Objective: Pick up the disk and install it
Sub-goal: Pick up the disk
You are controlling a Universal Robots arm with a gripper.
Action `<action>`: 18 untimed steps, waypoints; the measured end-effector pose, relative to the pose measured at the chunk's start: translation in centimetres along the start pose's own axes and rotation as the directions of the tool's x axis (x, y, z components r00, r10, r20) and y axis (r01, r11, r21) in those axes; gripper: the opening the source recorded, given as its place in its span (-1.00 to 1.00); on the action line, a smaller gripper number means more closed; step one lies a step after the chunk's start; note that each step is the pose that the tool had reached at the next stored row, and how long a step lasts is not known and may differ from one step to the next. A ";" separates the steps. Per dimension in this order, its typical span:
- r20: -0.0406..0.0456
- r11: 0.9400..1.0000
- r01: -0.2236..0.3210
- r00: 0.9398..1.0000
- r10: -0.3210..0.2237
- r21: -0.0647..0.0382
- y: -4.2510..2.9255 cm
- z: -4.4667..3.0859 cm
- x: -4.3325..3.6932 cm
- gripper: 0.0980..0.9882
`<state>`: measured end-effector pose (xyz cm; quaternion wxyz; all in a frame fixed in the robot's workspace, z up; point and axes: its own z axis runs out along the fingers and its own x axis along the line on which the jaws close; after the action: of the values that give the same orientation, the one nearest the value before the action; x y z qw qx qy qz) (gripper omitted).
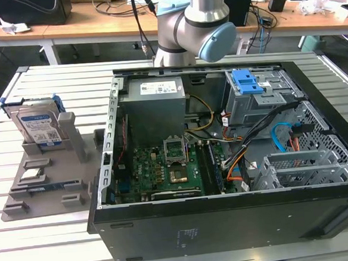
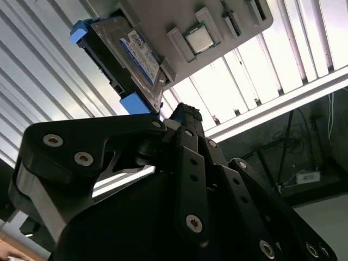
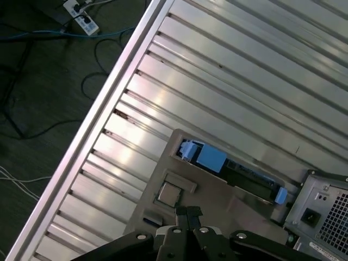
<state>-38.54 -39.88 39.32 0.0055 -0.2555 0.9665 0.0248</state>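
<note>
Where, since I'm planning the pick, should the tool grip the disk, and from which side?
Judging by its pose, take the disk by its free top edge, from above, pinching across its two flat faces. It stands on edge in the grey holder, whose slot holds the lower edge.

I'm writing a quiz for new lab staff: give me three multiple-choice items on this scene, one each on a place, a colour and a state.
1. Where is the disk? A) in the grey holder to the exterior view's left of the computer case B) inside the case C) on the floor
2. What colour is the latch on the drive cage? A) red B) blue C) yellow
3. How does the disk sit? A) flat on its face B) standing on edge C) hanging from a cable
Key: 1 A, it sits in the holder outside the case; 2 B, the latch is blue; 3 B, its labelled face stands upright.
</note>
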 end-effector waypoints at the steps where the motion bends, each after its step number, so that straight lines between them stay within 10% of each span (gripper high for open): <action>1: 0.000 1.000 0.008 1.000 -0.008 0.000 0.00 0.00 0.00 -0.98; 18: -0.010 0.974 0.226 0.974 -0.226 -0.006 0.00 0.00 0.00 -0.98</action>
<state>-38.54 -39.88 39.32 0.0027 -0.3641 0.9310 0.0252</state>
